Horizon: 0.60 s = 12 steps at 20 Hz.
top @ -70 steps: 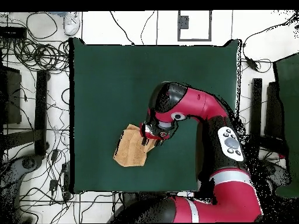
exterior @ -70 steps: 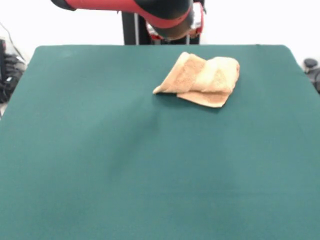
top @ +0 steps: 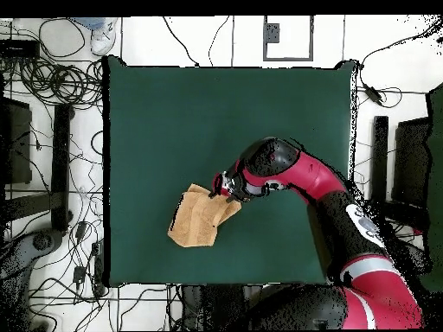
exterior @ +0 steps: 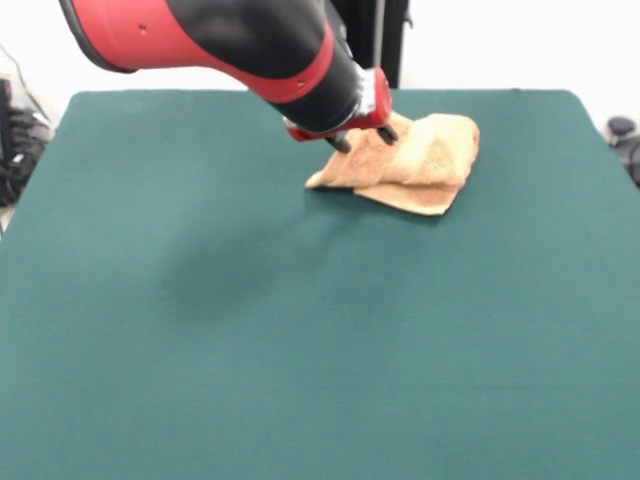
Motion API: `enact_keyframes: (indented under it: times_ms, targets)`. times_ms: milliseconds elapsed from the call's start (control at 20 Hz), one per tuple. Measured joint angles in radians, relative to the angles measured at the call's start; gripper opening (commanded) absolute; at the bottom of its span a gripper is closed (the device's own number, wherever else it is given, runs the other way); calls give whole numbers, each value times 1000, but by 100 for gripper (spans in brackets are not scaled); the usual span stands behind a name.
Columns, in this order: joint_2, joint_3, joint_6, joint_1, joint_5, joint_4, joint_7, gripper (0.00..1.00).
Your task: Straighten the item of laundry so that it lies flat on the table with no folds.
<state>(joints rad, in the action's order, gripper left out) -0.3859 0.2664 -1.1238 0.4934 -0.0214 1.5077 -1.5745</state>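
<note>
We see the towel (exterior: 405, 160) lying folded and rumpled at about one o'clock from the worktop (exterior: 250, 330) centre in the front view. The gripper (exterior: 360, 140) sits at the towel's ten o'clock edge, jaws spread wide, tips still above the cloth.

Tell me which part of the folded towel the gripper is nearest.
The gripper is at the towel's raised fold on its robot-side end, front view's upper left; the flat lower layer lies farther off.
</note>
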Motion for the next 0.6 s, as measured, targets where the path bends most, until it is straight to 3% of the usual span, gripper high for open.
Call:
enact_keyframes:
  times_ms: [600]
  targets:
    - [20,0,0,0,55,-26,0,100]
